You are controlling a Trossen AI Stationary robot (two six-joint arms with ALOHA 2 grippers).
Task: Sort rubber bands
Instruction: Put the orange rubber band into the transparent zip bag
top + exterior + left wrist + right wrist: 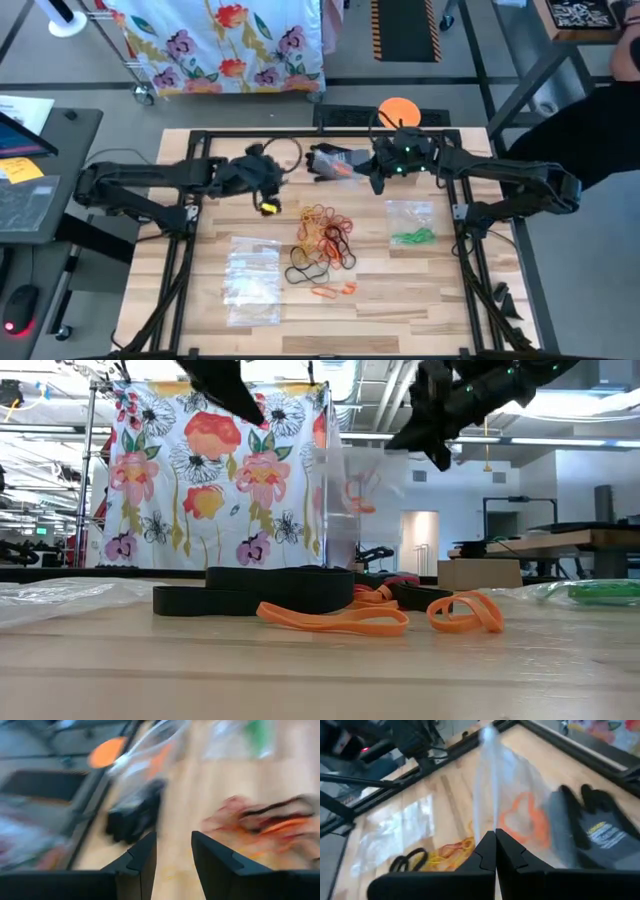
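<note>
1. Right gripper [495, 851] has its fingers pressed together on the edge of a clear bag [517, 795], holding it up off the table near the far edge; orange rubber bands [522, 822] sit inside the bag.
2. Left gripper [173, 851] has its fingers apart with nothing between them in the left wrist view. In the high view it hovers left of the table's middle, with something yellow [268, 208] just under it that I cannot identify.
3. The mixed pile of rubber bands [323, 238] lies at the table's middle, nearer the camera-side edge than both grippers and between them; the left gripper looks slightly nearer to it.
4. A black glove [330, 162] lies on the table beside the held bag.
5. Another bag holding green bands [411, 237] lies flat on the right, and empty-looking bags [252, 280] lie on the left.
6. Both arms reach in from the sides, wrists angled downward toward each other.
</note>
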